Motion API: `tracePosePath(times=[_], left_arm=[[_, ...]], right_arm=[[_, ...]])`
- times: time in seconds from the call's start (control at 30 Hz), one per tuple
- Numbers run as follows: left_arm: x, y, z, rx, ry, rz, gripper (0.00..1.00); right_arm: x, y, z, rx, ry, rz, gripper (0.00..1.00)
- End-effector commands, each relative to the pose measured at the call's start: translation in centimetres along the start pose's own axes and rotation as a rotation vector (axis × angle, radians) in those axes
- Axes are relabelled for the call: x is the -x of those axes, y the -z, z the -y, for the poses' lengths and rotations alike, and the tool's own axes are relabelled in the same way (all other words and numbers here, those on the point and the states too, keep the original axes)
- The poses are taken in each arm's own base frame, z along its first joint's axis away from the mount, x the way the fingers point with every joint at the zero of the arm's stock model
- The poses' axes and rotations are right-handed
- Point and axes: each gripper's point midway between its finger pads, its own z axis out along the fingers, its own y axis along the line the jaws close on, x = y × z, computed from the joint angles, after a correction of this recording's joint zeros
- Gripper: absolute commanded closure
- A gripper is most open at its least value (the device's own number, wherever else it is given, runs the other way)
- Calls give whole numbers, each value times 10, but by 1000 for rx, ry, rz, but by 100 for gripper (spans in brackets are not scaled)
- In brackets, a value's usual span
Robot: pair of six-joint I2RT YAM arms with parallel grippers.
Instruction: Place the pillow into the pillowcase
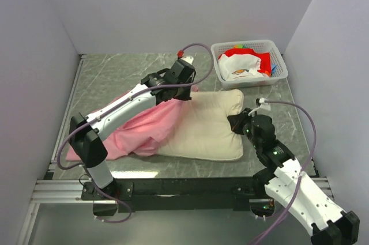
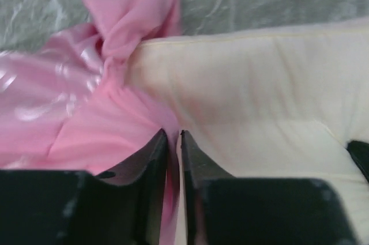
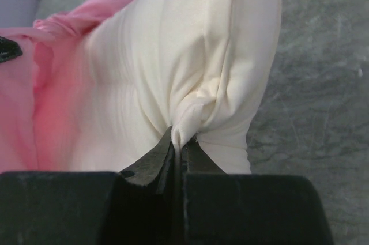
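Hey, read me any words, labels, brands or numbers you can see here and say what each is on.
Nothing here can be read.
Small print on the white and red cloth in the white plastic basket: too small and blurred to read.
Cream quilted pillow and pink fabric pillowcase: no lettering visible.

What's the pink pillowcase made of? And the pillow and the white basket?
The pillowcase looks like thin, slightly shiny cloth: it wrinkles and glints. The pillow looks like soft, matte cream fabric that bunches into folds. The basket is probably plastic: stiff white lattice walls.
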Motion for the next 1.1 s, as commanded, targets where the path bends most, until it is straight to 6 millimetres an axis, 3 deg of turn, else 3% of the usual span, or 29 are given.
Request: tracePosePath(times=[0.0,0.03,0.1,0.13,0.17,0.2,0.23,0.27,0.3,0.33,0.37,0.4,0.43,0.5,0.53,0.57,0.6,0.63,0.7,0.73,0.77,0.8,0.93,1.07], left_arm=[[9,4,-28,67,44,47,65],[13,12,-37,106,32,68,52],[23,35,-46,126,34,117,36],[22,46,-54,160,42,120,20],[20,53,-64,196,48,128,16],[23,71,-69,195,68,160,14],[19,79,-72,199,111,170,13],[0,77,-81,219,118,141,13],[-3,95,-87,212,146,176,13],[-14,99,-92,227,200,178,15],[-44,94,-105,272,199,126,18],[-52,107,-107,263,221,153,21],[-78,102,-114,288,256,118,25],[-97,113,-107,221,316,118,31],[-117,108,-111,225,317,84,33],[-127,110,-110,212,323,68,35],[-132,114,-108,184,364,70,38],[-150,109,-113,198,359,39,38],[-163,107,-117,203,392,21,37],[-170,104,-116,198,390,7,35],[-173,105,-114,195,395,4,30],[-176,106,-118,222,427,-1,17],[-160,114,-139,301,539,134,11],[-140,125,-163,393,613,290,9]], right_arm=[[-15,-7,4,-23,-33,-37,100],[-18,-8,8,-37,-33,-45,100],[-26,-8,16,-71,-25,-72,100],[-28,-8,19,-83,-18,-80,95],[-30,-7,23,-106,-6,-94,85],[-31,-6,25,-115,19,-100,66],[-30,-5,24,-111,39,-99,58],[-29,-2,18,-91,66,-103,51],[-26,0,14,-80,107,-90,40],[-25,2,9,-59,137,-92,37],[-24,5,-8,-7,175,-98,35],[-24,5,-10,-7,217,-95,30],[-20,5,-21,15,237,-88,28],[-36,6,-46,104,338,-134,24],[-36,6,-66,167,358,-119,22],[-55,10,-84,235,431,-159,20],[-59,10,-93,252,470,-153,18],[-58,10,-108,271,493,-128,16],[-82,2,-115,233,619,-174,12],[-79,-2,-125,227,641,-165,12],[-94,-9,-125,215,712,-188,11],[-100,-8,-132,226,734,-188,10],[-97,-21,-133,118,722,-179,6],[-89,-18,-133,110,694,-160,1]])
